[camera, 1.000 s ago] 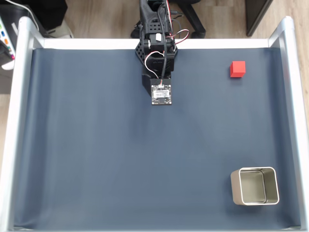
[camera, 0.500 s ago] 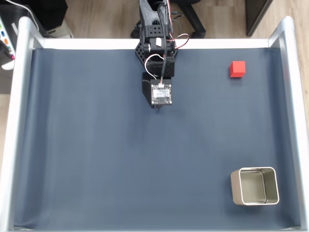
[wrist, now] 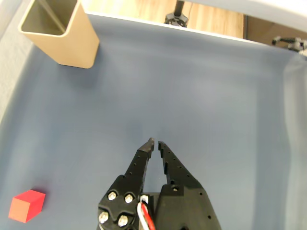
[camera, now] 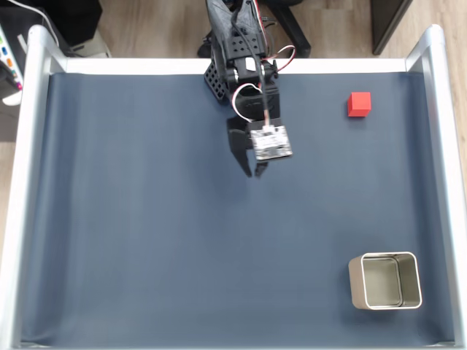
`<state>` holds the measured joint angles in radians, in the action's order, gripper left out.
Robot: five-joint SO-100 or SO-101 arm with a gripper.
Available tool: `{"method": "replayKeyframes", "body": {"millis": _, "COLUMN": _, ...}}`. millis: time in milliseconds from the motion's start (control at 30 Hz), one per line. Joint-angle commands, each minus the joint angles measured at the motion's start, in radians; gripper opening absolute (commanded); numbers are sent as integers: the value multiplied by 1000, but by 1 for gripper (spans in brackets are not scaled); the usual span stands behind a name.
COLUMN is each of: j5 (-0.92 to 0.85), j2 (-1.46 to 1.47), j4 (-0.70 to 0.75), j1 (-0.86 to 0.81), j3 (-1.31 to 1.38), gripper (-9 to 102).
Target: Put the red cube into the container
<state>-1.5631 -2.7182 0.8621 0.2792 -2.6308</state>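
The gripper (wrist: 155, 142) hangs over the blue mat (camera: 146, 219), fingertips nearly together (only a sliver between them), holding nothing. The red cube (camera: 359, 103) and the container (camera: 384, 281) sit well apart.

Lighting even and bright in both views, diffuse, no hard shadows. Blue mat (camera: 146, 240) matte, only faint creases. Mild sheen on the silver frame (camera: 438, 87) rails. Fixed view sharp; slight softness on the arm (camera: 244, 65). Wrist view softer, washed out, lines bend toward the corners; red cube (wrist: 27, 205) casts a small faint shadow
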Motion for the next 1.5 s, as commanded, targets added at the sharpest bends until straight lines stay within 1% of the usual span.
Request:
{"method": "replayKeyframes", "body": {"millis": 0, "j5": 0, "j2": 81, "j4": 41, "j1": 41, "j3": 141, "gripper": 0}}
{"method": "replayKeyframes", "body": {"millis": 167, "j5": -6, "j2": 227, "j4": 132, "j1": 140, "j3": 305, "gripper": 0}}
{"method": "replayKeyframes", "body": {"millis": 267, "j5": 0, "j2": 318, "j4": 215, "j1": 225, "j3": 411, "gripper": 0}}
{"method": "replayKeyframes", "body": {"millis": 633, "j5": -17, "j2": 552, "j4": 419, "j1": 537, "j3": 723, "gripper": 0}}
{"method": "replayKeyframes", "body": {"millis": 867, "j5": -25, "j2": 606, "j4": 476, "j1": 744, "j3": 799, "gripper": 0}}
{"method": "replayKeyframes", "body": {"millis": 1033, "j5": -37, "j2": 629, "j4": 480, "j1": 871, "j3": 808, "gripper": 0}}
{"method": "replayKeyframes", "body": {"millis": 1267, "j5": -60, "j2": 649, "j4": 480, "j1": 1005, "j3": 792, "gripper": 0}}
{"method": "replayKeyframes", "body": {"millis": 1467, "j5": -89, "j2": 630, "j4": 474, "j1": 1104, "j3": 738, "gripper": 4}}
